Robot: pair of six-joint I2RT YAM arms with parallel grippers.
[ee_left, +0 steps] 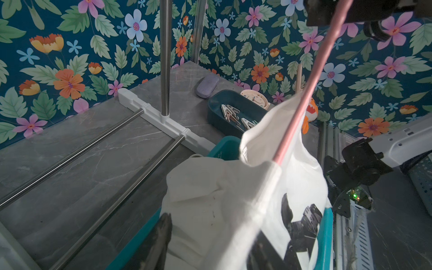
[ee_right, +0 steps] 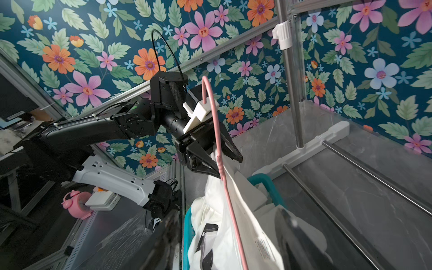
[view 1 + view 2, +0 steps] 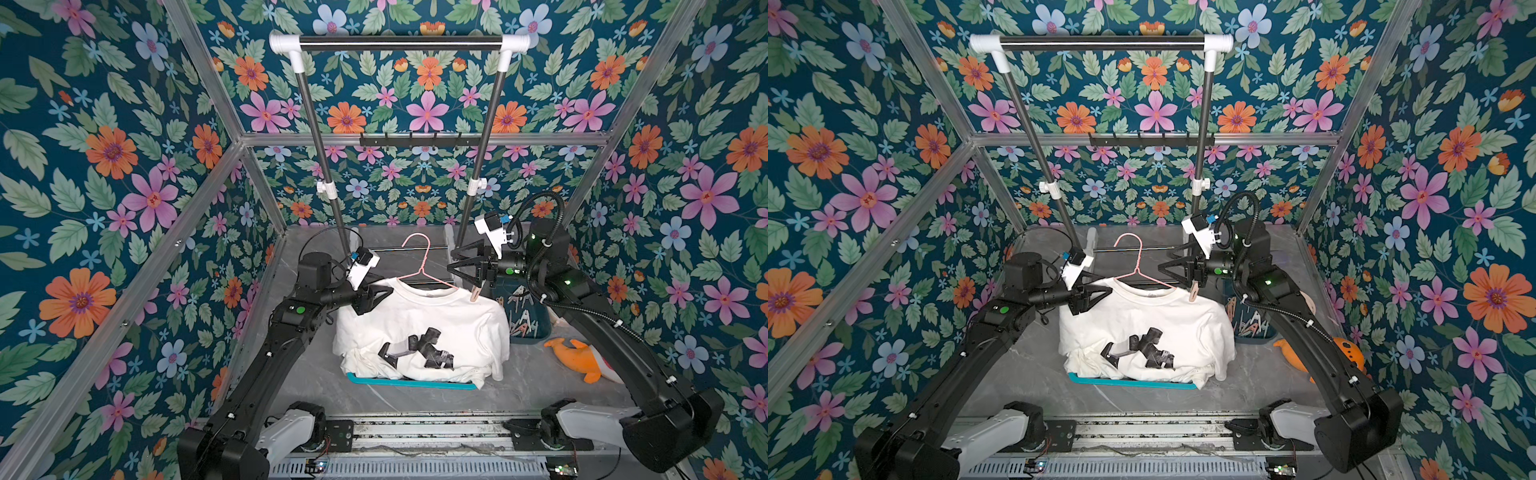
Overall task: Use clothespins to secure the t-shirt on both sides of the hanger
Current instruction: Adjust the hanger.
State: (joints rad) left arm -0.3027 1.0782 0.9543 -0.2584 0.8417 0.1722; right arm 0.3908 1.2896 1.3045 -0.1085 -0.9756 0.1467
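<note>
A white t-shirt (image 3: 419,328) with a black print hangs on a pink wire hanger (image 3: 419,259) over a teal basket (image 3: 411,381). My left gripper (image 3: 388,291) is part open around the shirt's left shoulder; cloth fills its jaws in the left wrist view (image 1: 212,229). A beige-pink clothespin (image 3: 475,294) stands on the right shoulder, right under my right gripper (image 3: 451,259). In the right wrist view this gripper (image 2: 229,212) is open, its fingers astride the hanger wire (image 2: 233,210) and cloth. That view hides the clothespin. More clothespins (image 1: 230,112) lie in a dark bin (image 3: 536,332).
A clothes rack stands behind, with a top bar (image 3: 399,40) and floor rails (image 1: 112,168). An orange plush toy (image 3: 577,357) lies right of the bin. Beside the bin are a beige clock (image 1: 254,99) and a purple case (image 1: 207,86). A pink alarm clock (image 2: 74,203) sits far left.
</note>
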